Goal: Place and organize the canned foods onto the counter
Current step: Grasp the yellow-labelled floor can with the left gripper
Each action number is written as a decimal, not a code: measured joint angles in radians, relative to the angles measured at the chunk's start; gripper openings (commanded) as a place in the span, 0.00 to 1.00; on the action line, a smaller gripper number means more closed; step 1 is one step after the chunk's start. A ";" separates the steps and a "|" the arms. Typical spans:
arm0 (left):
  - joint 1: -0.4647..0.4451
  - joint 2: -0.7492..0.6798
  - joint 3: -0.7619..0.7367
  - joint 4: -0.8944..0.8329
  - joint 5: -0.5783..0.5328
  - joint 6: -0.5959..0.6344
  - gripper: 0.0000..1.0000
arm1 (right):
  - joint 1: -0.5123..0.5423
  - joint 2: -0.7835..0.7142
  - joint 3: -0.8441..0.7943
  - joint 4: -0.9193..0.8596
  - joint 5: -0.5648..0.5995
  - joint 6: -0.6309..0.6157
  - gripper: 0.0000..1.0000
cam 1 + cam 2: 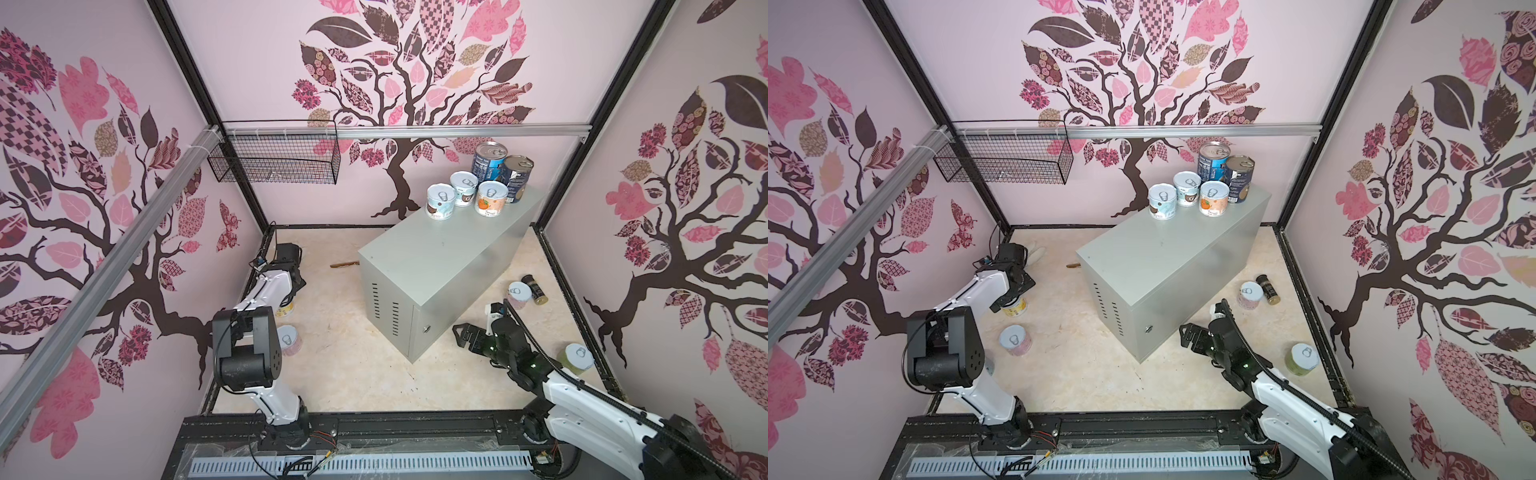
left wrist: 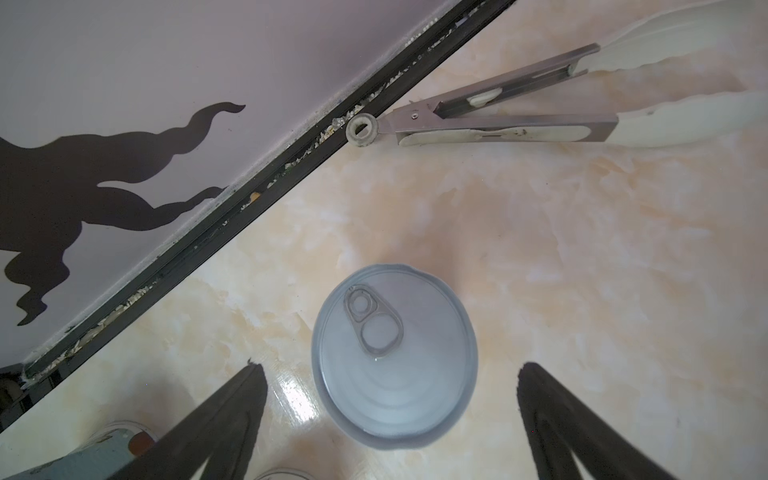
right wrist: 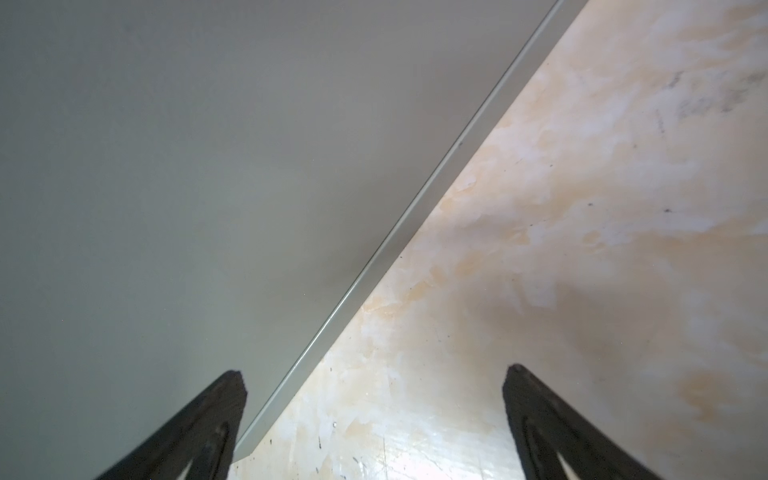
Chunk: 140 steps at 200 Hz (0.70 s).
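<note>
Beside counter (image 3: pixel 166 187) bottom edge, right claw (image 3: pixel 376 370) gapes; open floor (image 3: pixel 582 249) alongside.

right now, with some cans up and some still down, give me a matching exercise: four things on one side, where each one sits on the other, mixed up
Things:
1. orange-label can
2. green-label can
3. spice jar
4. wire basket

Places:
A. hanging from the rail
B. on the floor close to the right wall
C. on top of the counter
D. on the floor beside a pale can

Pairs: 1-C, 2-B, 3-D, 4-A
</note>
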 measured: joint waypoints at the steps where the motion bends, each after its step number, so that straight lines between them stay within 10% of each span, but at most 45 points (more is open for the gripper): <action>1: 0.001 0.001 0.000 0.000 0.000 0.000 0.98 | 0.000 0.003 0.000 0.003 -0.001 0.000 1.00; 140: 0.061 0.174 0.020 0.069 0.076 0.002 0.96 | 0.000 0.077 -0.004 0.100 -0.016 0.000 1.00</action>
